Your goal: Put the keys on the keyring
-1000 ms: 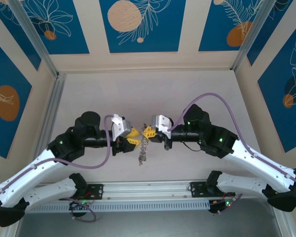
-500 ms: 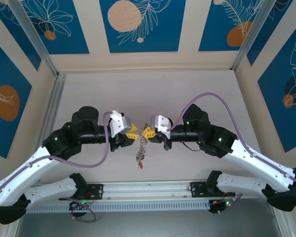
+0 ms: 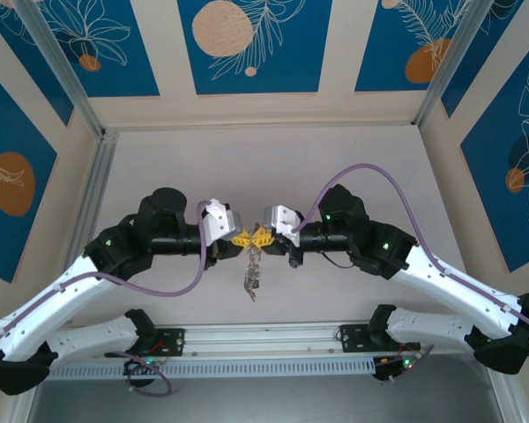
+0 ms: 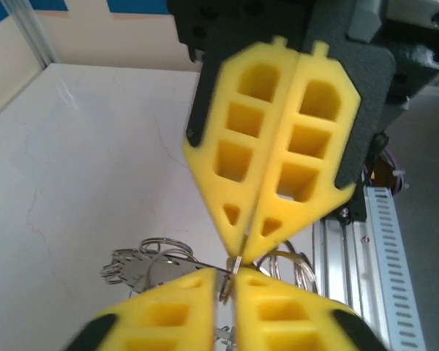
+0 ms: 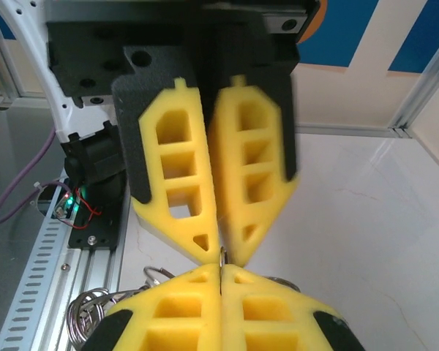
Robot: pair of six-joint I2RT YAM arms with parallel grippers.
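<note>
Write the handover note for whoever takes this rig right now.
Left gripper: jaws shut, pinching a thin metal loop at the top of the key bunch.
Right gripper: jaws shut on the same loop, tip to tip with the left.
The bunch trails below the fingertips, over the table.
Done: both hold the bunch.
Left: threading; whether any key is already on cannot be told.

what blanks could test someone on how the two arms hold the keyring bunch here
1. In the top view the left gripper and right gripper meet ____ to tip.
2. Both pairs of yellow jaws are ____ on a thin part of the silvery metal keyring bunch.
3. The rest of the bunch trails toward the arms' ____.
4. Each arm carries a looping cable coloured ____.

Missing words: tip; shut; bases; purple
</note>
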